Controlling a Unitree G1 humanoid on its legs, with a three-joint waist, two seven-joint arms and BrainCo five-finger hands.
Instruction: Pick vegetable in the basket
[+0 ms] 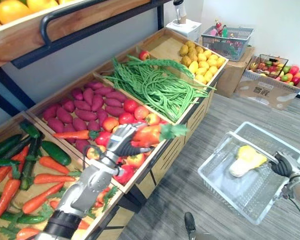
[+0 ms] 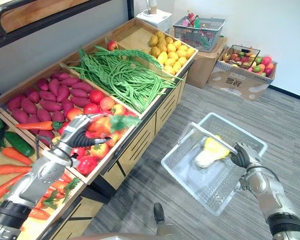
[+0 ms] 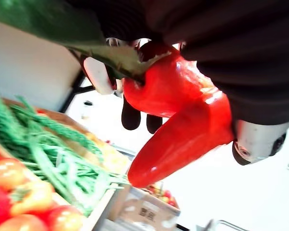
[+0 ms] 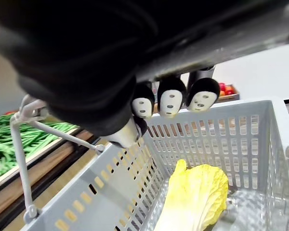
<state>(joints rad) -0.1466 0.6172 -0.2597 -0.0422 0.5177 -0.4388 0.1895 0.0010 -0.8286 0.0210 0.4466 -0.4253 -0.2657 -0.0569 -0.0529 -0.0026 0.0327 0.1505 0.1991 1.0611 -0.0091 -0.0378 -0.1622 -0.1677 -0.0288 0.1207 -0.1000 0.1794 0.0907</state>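
The left hand's (image 1: pixel 121 142) fingers (image 3: pixel 131 115) are curled round a long carrot (image 1: pixel 149 134), and its dark ribbed cover hides much of the grip. The carrot is held just above the near tray of tomatoes and sweet potatoes on the wooden display stand (image 1: pixel 177 145). Its long axis runs roughly level, left to right. The leafy green stem end (image 1: pixel 172 131) sticks out to the right, toward the aisle. The tapered tip pokes free in the left wrist view but is hard to tell from the produce below in the eye views.

To the right, the right hand's (image 2: pixel 242 155) fingers (image 4: pixel 171 101) are closed on the wire handle (image 4: pixel 53 130) of a grey plastic basket (image 2: pixel 190 172). The cover hides where they meet the wire. A yellow napa cabbage (image 1: pixel 246 161) lies inside the basket. Green beans (image 1: pixel 155 85) fill the tray beyond.
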